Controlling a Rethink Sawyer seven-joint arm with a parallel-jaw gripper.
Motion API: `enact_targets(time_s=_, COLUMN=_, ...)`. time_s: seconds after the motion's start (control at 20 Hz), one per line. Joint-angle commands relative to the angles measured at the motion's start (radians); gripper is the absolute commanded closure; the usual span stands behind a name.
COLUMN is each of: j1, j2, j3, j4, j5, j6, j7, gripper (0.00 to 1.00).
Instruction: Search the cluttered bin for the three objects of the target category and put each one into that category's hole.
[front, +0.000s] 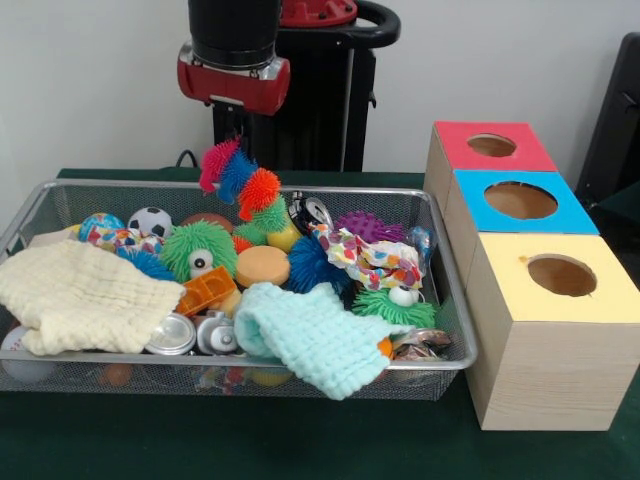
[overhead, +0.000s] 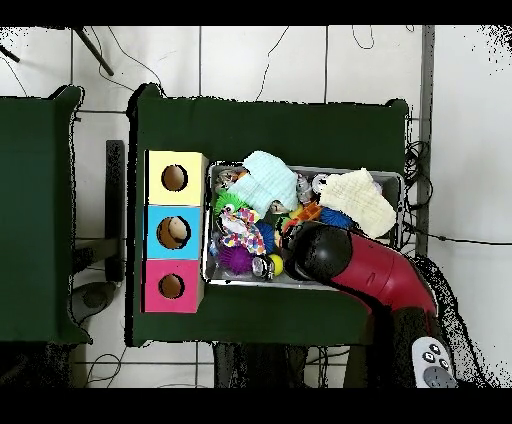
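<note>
Under cloths in bin (front: 445, 262), 2 cans (front: 172, 335) half-hidden, end effector unseen

The red and black arm (front: 235, 50) came down from above, its black cylinder ending in a red collar. In the overhead view the arm (overhead: 375, 275) slanted up from the base, its dark rounded end sitting directly above the gripper and hiding it. In the front view the gripper could not be made out below the collar.
</note>
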Motion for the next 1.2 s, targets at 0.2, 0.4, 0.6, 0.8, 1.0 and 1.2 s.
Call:
enact_targets(time_s=0.2, j1=-0.056, j2=-0.011, j3=0.138, j4=0.025, j5=-0.062, j6=-0.083, j7=-0.037, gripper=1.00)
enact_targets(time_s=0.4, j1=-0.084, j2=-0.025, j3=0.151, j4=0.032, j5=-0.075, j6=-0.072, j7=-0.058, gripper=1.00)
enact_targets(time_s=0.6, j1=-0.105, j2=-0.026, j3=0.157, j4=0.026, j5=-0.088, j6=-0.060, j7=-0.068, gripper=1.00)
enact_targets(time_s=0.8, j1=-0.112, j2=-0.038, j3=0.159, j4=0.033, j5=-0.096, j6=-0.051, j7=-0.070, gripper=1.00)
enact_targets(time_s=1.0, j1=-0.120, j2=-0.036, j3=0.167, j4=0.022, j5=-0.103, j6=-0.044, j7=-0.069, gripper=1.00)
enact_targets(time_s=1.2, j1=-0.130, j2=-0.033, j3=0.175, j4=0.007, j5=-0.114, j6=-0.031, j7=-0.070, gripper=1.00)
